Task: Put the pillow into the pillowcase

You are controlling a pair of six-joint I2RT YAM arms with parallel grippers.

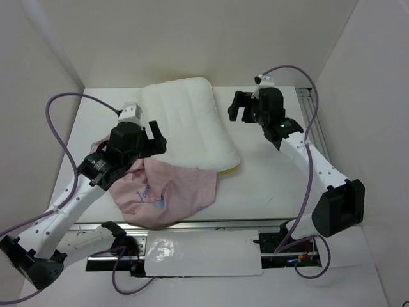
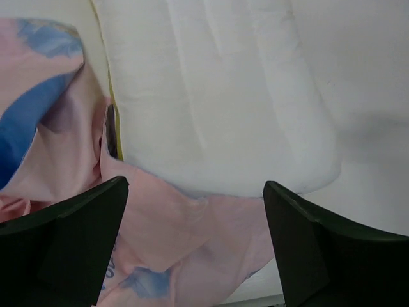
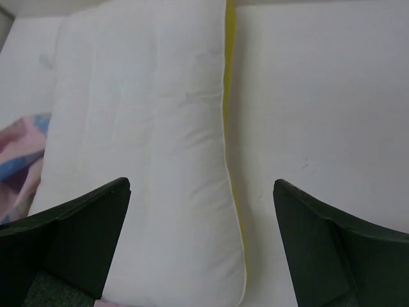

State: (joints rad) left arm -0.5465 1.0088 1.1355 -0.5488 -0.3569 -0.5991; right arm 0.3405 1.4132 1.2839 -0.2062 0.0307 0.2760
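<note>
The white quilted pillow (image 1: 188,121) with a yellow edge strip lies lengthwise in the middle of the table. The pale pink pillowcase (image 1: 167,195) lies crumpled at its near end, blue print showing in patches. My left gripper (image 1: 153,135) is open and empty above the pillow's left edge, near where pillowcase (image 2: 192,236) meets pillow (image 2: 217,96). My right gripper (image 1: 238,107) is open and empty, hovering above the pillow's right edge; the right wrist view shows the pillow (image 3: 147,147) and its yellow strip (image 3: 230,77) between the fingers.
White walls enclose the table (image 1: 281,173) on the left, back and right. A metal rail (image 1: 316,121) runs along the table's right side. A glossy white sheet (image 1: 201,252) lies at the near edge between the arm bases.
</note>
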